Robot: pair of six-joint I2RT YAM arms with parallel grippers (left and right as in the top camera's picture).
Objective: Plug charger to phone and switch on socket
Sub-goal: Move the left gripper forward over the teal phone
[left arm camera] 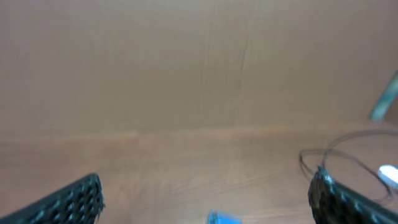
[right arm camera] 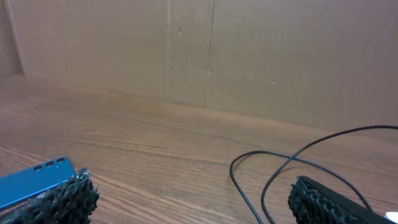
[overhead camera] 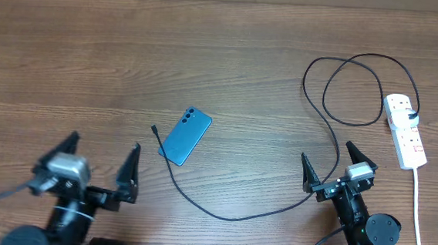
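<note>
The blue phone (overhead camera: 185, 138) lies back-up near the table's middle, its lenses at the far corner. The black charger (overhead camera: 220, 214) has its connector tip (overhead camera: 154, 129) just left of the phone, apart from it. Its cable curves right, loops at the back, and its black plug (overhead camera: 411, 115) sits on the white socket (overhead camera: 405, 129). My left gripper (overhead camera: 101, 157) stands open at the front left and my right gripper (overhead camera: 332, 163) open at the front right, over the cable. In the wrist views the left gripper (left arm camera: 207, 186) and right gripper (right arm camera: 191, 186) hold nothing; the phone (right arm camera: 31, 183) and cable (right arm camera: 261, 180) show ahead.
The socket's white cord (overhead camera: 417, 217) runs toward the front edge at the far right. A brown wall (right arm camera: 249, 56) rises behind the wooden table (overhead camera: 92, 59).
</note>
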